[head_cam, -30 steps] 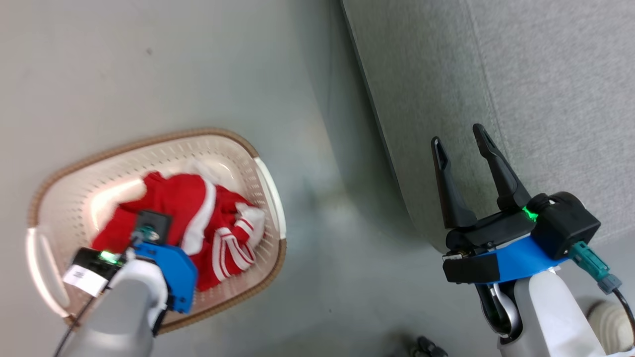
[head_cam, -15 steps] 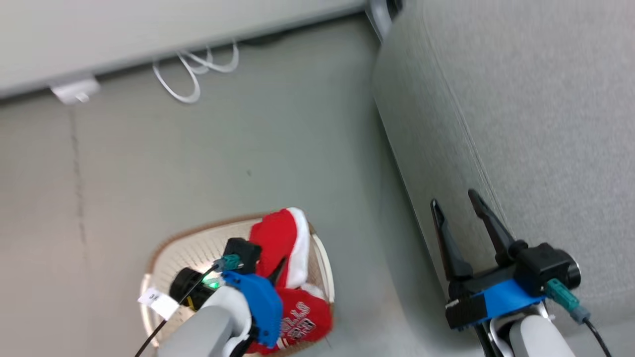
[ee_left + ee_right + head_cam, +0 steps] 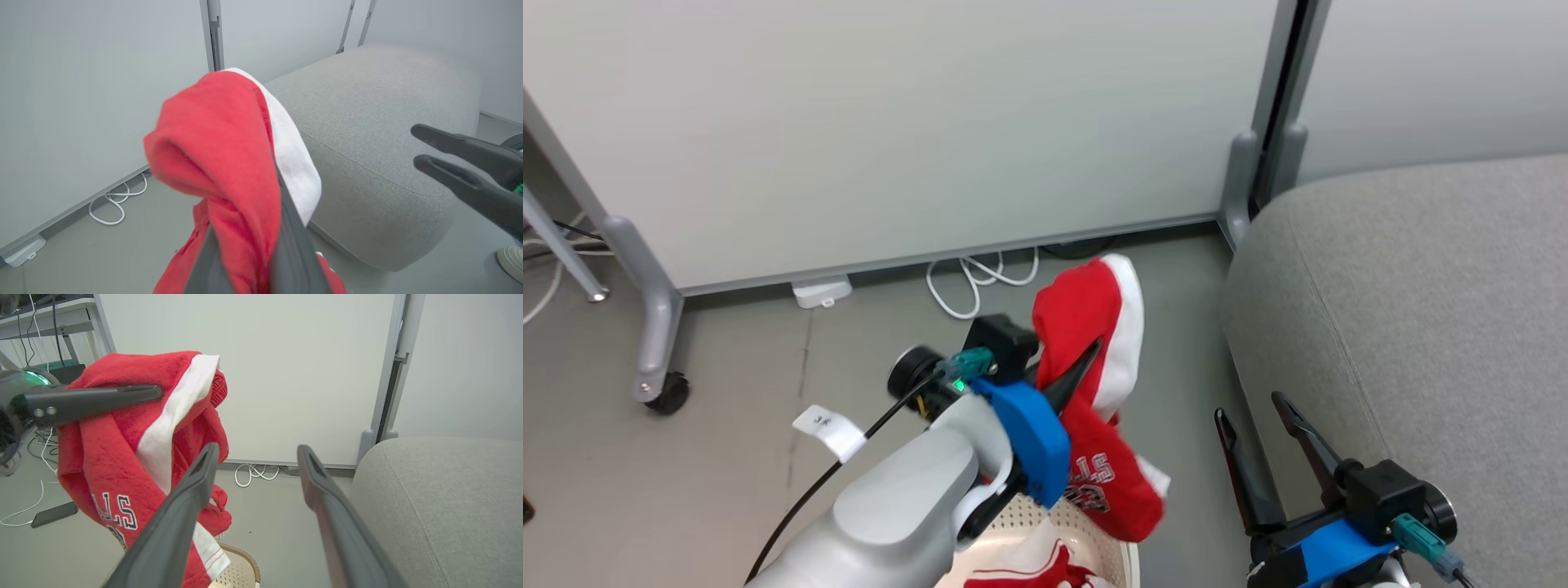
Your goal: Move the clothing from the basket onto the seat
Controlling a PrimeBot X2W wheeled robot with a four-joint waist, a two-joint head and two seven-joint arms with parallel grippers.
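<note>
Now, a red garment [image 3: 1086,310] is gripped tight in the left pincer [image 3: 1086,359], hung in mid-frame above the basket [image 3: 1094,543] at the bottom edge. The right pincer [image 3: 1250,408] is spread wide and empty, lower right. For a clean drop, the trailing hem should be carried well over the seat [image 3: 1421,310] at right before release.

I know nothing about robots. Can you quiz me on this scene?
1. True or false: the left jaws are shut on a red garment.
2. Where does the other clothing lie? A) in the basket B) on a shelf C) on a chair
3. Fill in: the right jaws are ____ and hold nothing.
Key: 1 true; 2 A; 3 open.
</note>
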